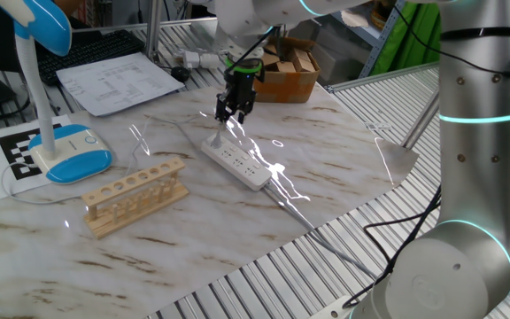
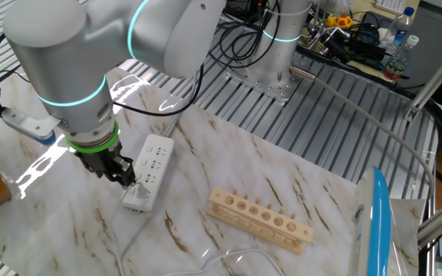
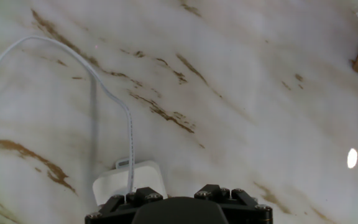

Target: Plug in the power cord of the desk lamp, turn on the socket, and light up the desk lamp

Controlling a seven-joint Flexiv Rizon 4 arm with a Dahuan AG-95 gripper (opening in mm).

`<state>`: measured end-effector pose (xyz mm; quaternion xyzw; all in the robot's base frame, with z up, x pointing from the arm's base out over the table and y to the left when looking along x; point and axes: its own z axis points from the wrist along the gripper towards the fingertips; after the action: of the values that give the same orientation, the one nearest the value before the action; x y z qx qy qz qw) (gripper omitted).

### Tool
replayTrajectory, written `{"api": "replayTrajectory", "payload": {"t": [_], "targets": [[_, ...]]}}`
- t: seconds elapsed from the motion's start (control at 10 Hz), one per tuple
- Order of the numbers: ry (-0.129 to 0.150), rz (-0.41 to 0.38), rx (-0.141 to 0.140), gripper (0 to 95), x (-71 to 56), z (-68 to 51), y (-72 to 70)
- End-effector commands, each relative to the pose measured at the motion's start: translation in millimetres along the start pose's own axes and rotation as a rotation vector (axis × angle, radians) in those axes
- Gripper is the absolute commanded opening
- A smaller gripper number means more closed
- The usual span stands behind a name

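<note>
On my feed from one fixed view, the desk lamp [image 1: 60,142] stands at the far left of the marble-patterned bench [image 1: 343,168], its blue-rimmed oval base beside a black-and-white marker sheet [image 1: 16,155], its blue head cut by the top edge. Just to its right I see a wooden rack [image 1: 135,195] with a row of round holes, lying well apart from the socket [image 1: 237,164], which sits angled near the middle of the bench. A white plug [image 1: 213,142] sits at the socket's far end, and I see the end effector [image 1: 235,111] pointing straight down just above that end, its dark fingers parted; I cannot make out anything between them, and whether they touch the plug I cannot tell. A brown cardboard box [image 1: 286,75] sits behind the arm. From the other fixed view, the end effector [image 2: 117,172] is at the left, right beside the socket [image 2: 150,170], with the plug [image 2: 135,201] at the strip's near end and a thin white wire running off toward the bottom edge; the rack [image 2: 261,219] lies to the right. In the hand view, the power cord [image 3: 104,87] curves from the left edge down to the socket's end, which sits just ahead of the dark finger bases at the bottom.
</note>
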<state>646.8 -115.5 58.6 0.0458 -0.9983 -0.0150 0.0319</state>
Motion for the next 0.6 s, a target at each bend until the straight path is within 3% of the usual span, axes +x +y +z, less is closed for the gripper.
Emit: {"api": "replayTrajectory", "payload": {"t": [0.1, 0.3, 0.6], "targets": [[0.007, 0.008, 0.019, 57.0, -0.9, 0.6, -0.2], [0.010, -0.002, 0.038, 57.0, -0.9, 0.6, -0.2], [0.011, -0.007, 0.040, 57.0, 1.0, 4.5, 2.2]]}}
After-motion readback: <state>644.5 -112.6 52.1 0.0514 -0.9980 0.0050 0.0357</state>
